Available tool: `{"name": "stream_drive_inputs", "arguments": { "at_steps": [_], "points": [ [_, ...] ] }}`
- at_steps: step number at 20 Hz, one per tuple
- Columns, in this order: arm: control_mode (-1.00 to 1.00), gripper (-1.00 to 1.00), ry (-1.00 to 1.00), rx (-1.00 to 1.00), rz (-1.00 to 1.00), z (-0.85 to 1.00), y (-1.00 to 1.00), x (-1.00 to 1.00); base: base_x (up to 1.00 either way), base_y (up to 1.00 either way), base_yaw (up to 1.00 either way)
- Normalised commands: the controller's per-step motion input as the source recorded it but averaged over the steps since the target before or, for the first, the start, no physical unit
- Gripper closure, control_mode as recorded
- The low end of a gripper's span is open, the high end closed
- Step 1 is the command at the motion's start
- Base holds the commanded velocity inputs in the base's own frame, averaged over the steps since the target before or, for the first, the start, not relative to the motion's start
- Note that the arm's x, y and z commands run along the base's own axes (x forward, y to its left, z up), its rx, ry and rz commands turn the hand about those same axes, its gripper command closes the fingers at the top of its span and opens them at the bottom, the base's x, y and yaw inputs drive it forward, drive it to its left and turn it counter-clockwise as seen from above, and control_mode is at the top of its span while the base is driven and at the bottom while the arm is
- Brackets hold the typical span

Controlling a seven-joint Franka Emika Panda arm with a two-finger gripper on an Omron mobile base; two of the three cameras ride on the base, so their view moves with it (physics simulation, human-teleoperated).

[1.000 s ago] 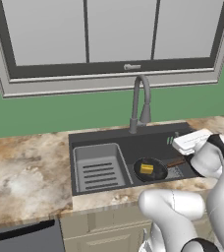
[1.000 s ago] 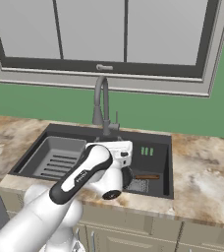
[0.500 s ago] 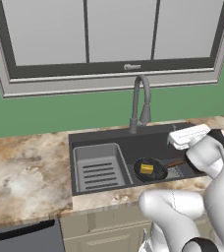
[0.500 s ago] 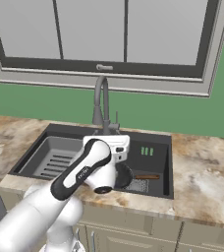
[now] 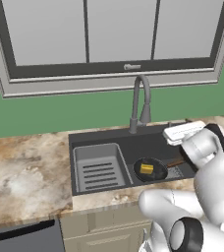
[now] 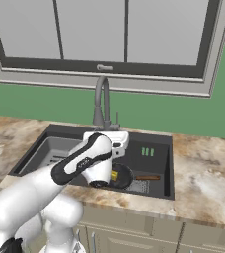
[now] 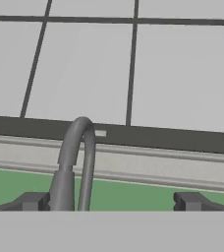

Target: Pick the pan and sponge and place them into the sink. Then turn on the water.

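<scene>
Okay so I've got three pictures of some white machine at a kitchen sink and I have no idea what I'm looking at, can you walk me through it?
It is a computer-rendered kitchen. The white machine is a robot arm with a two-finger gripper. Two pictures come from cameras on its base, behind it to the left and right; the third looks along the hand, with the finger tips at the bottom. The dark sink holds a grey ribbed rack and a black pan with a yellow sponge resting in it. The gripper is open, holds nothing, and faces the grey faucet and the window. No water runs from the spout.
</scene>
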Motion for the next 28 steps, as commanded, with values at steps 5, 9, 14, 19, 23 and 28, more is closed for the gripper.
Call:
{"name": "stream_drive_inputs", "arguments": {
  "at_steps": [5, 9, 14, 19, 23, 28],
  "points": [
    [-1.0, -1.0, 0.0, 0.0, 0.05, 0.0, -0.06, 0.35, 0.0, 0.0, 0.0],
    [-1.0, -1.0, 0.0, 0.01, 0.12, -0.01, -0.15, 0.34, 0.0, 0.0, 0.0],
    [-1.0, -1.0, 0.0, 0.02, 0.16, -0.01, -0.13, 0.28, 0.0, 0.0, 0.0],
    [-1.0, -1.0, 0.0, 0.02, 0.18, -0.02, -0.08, 0.24, 0.0, 0.0, 0.0],
    [-1.0, -1.0, 0.0, 0.01, 0.24, -0.05, 0.0, 0.14, 0.0, 0.0, 0.0],
    [-1.0, -1.0, -0.03, 0.0, 0.25, -0.03, -0.01, 0.08, 0.0, 0.0, 0.0]
  ]
}}
